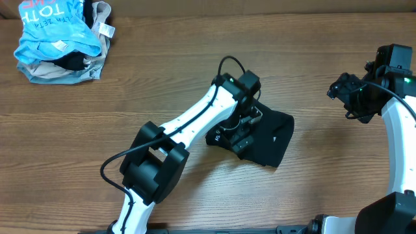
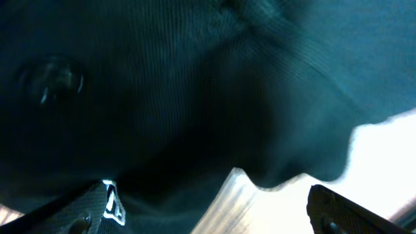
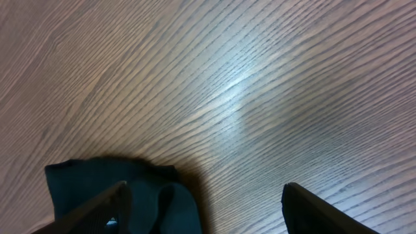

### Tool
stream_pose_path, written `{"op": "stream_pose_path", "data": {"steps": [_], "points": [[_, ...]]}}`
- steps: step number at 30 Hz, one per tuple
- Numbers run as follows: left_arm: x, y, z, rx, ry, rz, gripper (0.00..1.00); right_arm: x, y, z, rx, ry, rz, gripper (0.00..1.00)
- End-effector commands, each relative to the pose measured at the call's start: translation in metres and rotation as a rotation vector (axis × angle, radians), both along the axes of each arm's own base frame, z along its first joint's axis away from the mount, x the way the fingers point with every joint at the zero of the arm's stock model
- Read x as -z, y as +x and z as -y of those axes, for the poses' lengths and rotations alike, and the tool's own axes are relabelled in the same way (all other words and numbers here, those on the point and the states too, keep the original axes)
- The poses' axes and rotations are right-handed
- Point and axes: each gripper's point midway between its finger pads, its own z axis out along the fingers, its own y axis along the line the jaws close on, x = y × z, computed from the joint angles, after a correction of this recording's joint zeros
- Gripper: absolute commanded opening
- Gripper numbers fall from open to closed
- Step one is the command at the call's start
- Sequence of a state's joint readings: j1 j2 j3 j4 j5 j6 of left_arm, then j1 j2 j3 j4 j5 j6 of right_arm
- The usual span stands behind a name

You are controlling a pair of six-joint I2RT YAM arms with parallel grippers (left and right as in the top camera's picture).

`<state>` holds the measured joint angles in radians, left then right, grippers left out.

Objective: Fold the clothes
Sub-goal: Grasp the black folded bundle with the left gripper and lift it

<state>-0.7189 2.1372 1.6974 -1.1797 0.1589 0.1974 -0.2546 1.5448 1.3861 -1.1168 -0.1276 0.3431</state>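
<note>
Overhead view with both wrist views, task of folding the clothes. The black T-shirt (image 1: 273,138) lies on the wooden surface (image 1: 195,58) a little toward 3 o'clock of centre, gathered into a compact, roughly rectangular bundle with its small white print facing up. We see the left arm (image 1: 195,120) reaching in from 7 o'clock so that the left fingers (image 2: 91,207) sit over the bundle's 9 o'clock edge. They are spread wide, dark fabric fills nearly the whole wrist view, and bare wood shows between them, so we judge that they clasp nothing. That low, close posture suits pressing or pinching an edge for a further fold (whether they touch the cloth we cannot tell). The right fingers (image 3: 318,208) hover at about 2 o'clock of the shirt, well apart from it and likewise parted and empty. They are probably held off to leave the left arm room, with only a corner of the shirt showing in their view. The light-blue garment (image 1: 52,29) and the beige garment (image 1: 101,26) are heaped at 10 o'clock, away from the work.
</note>
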Motion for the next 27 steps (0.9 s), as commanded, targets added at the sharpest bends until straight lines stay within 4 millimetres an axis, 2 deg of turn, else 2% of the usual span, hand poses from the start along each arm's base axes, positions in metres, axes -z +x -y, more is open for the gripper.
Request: {"op": "stream_pose_path", "data": {"steps": [1, 5, 8, 14, 17, 21, 24, 27], "points": [[0.021, 0.001, -0.016, 0.011, 0.07, 0.044, 1.0, -0.004, 0.003, -0.001, -0.012, 0.002, 0.017, 0.77], [0.043, 0.018, -0.04, 0.008, 0.172, 0.15, 1.0, -0.004, 0.003, -0.001, -0.012, 0.002, 0.017, 0.77], [0.05, 0.036, -0.063, -0.011, 0.267, 0.248, 1.0, -0.004, 0.003, -0.001, -0.012, 0.002, 0.017, 0.77], [0.047, 0.082, -0.101, -0.102, 0.357, 0.404, 1.0, -0.004, 0.003, -0.001, -0.012, 0.002, 0.017, 0.77], [0.043, 0.107, -0.111, -0.15, 0.336, 0.463, 1.0, -0.004, 0.003, -0.001, -0.012, 0.002, 0.018, 0.77], [0.009, 0.138, -0.104, -0.108, 0.333, 0.551, 1.0, -0.003, 0.004, -0.001, -0.012, 0.002, 0.017, 0.77], [-0.025, 0.15, -0.084, -0.106, 0.285, 0.586, 1.0, -0.002, 0.004, -0.001, -0.012, 0.003, 0.014, 0.77], [-0.052, 0.148, -0.053, -0.08, 0.178, 0.564, 1.0, -0.002, 0.004, -0.001, -0.012, 0.002, 0.014, 0.77]]}}
